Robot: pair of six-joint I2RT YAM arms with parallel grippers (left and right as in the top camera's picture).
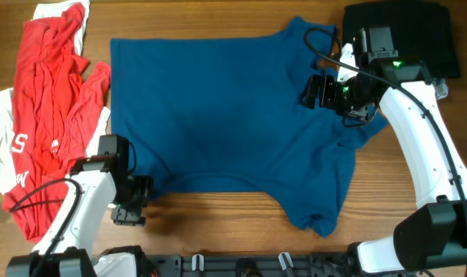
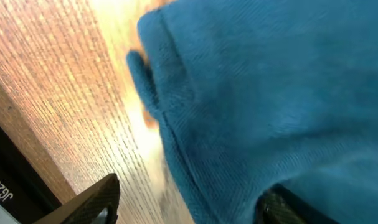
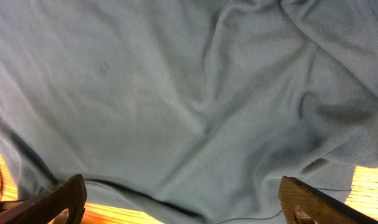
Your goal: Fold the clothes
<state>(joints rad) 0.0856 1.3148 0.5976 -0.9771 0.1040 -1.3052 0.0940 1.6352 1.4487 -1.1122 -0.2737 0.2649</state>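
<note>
A large dark-blue T-shirt (image 1: 225,123) lies spread across the middle of the wooden table. My left gripper (image 1: 133,201) is open at the shirt's near left corner; in the left wrist view its fingers (image 2: 189,205) straddle the hemmed edge of the blue cloth (image 2: 269,93). My right gripper (image 1: 319,91) is open over the shirt's right part near the sleeve; in the right wrist view its fingers (image 3: 182,205) sit wide apart above wrinkled blue cloth (image 3: 189,93). A red garment (image 1: 52,108) lies crumpled at the left on white cloth (image 1: 1,131). A black garment (image 1: 406,35) lies folded at the back right.
Bare wood table (image 1: 218,223) shows along the near edge and at the back. The arm bases (image 1: 241,265) stand at the near edge.
</note>
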